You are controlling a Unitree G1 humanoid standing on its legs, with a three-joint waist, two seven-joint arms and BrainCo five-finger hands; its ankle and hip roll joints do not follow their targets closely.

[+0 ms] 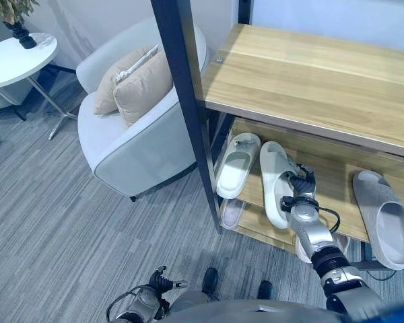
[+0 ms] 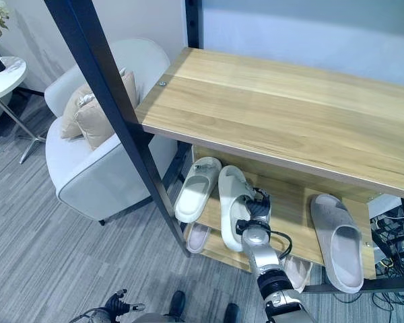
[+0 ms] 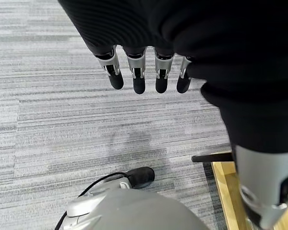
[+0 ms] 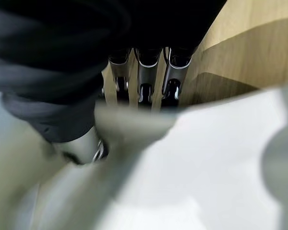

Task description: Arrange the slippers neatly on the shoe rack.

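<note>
The shoe rack's middle shelf [image 1: 337,182] holds three slippers. A pale slipper [image 1: 236,165] lies at its left end and a grey slipper [image 1: 384,215] at its right end. Between them, an off-white slipper [image 1: 276,178] lies toe inward beside the pale one. My right hand [image 1: 301,190] is at this slipper's right side. In the right wrist view its fingers [image 4: 144,79] reach down behind the slipper's outer edge [image 4: 182,158] and the thumb sits on its inner side, pinching it. My left hand [image 1: 158,282] hangs low over the carpet, fingers [image 3: 134,76] straight, holding nothing.
The rack's dark post [image 1: 188,101] stands just left of the slippers, under the wooden top shelf [image 1: 310,74]. More slippers [image 1: 232,212] lie on the bottom shelf. A white armchair [image 1: 135,134] with cushions and a round white table [image 1: 17,57] stand to the left on grey carpet.
</note>
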